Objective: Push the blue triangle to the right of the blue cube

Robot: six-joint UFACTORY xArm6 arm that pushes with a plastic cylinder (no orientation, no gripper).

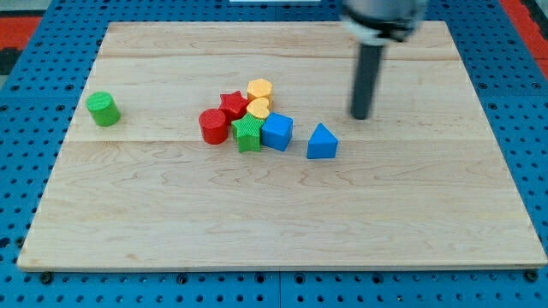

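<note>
The blue triangle (322, 142) lies on the wooden board a little right of centre. The blue cube (276, 132) sits just to its left, with a small gap between them. My tip (360, 116) is on the board up and to the right of the blue triangle, apart from it and touching no block. The rod rises straight to the view's top.
A cluster touches the blue cube's left side: a green star (247, 133), a red cylinder (213, 126), a red star (232, 104), a yellow hexagon (259, 89) and a yellow block (258, 108). A green cylinder (103, 109) stands alone at the left. The board's edge (282, 270) meets blue pegboard.
</note>
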